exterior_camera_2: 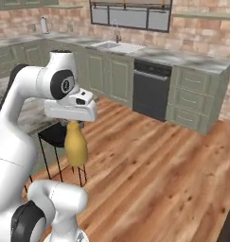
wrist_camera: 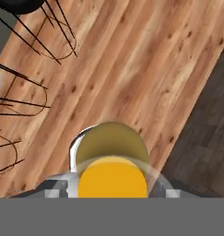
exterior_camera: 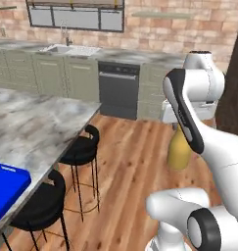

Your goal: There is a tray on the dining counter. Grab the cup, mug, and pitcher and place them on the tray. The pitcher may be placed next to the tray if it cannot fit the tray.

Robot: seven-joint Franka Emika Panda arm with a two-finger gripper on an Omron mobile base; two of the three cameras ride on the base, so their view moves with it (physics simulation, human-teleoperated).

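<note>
Claw: my claw (exterior_camera_2: 75,124) is clenched on the neck of the pitcher (exterior_camera_2: 76,145), which hangs upright beneath the hand, clear of the floor.
Pitcher: mustard-tan, narrow at the top and rounded below; in the left base view the pitcher (exterior_camera: 179,153) shows behind my forearm, out over open wooden floor (exterior_camera_2: 154,175), well away from the desk.
Hand camera: I look straight down on the pitcher's top (wrist_camera: 112,177), planks far underneath, so I judge the grip to be centred on the neck.
Tray: the blue tray (exterior_camera: 5,191) sits at the near end of the desk (exterior_camera: 37,122); I see only its corner, against the picture's left edge.
Step in hand: carrying the pitcher across to the tray, as I read it.
Doing it well: I want to keep the vessel vertical, travel high enough to clear the desk's long edge and the tray's rim, then lower gently before releasing.
In the way: two black stools (exterior_camera: 83,147) stand tucked under the desk's edge between me and the tray; the base must stop short of them.
Surroundings: a dishwasher (exterior_camera: 118,89) and a sink (exterior_camera: 66,49) line the far wall, well out of the path.
Unknown: I cannot tell where the cup and mug are.
</note>
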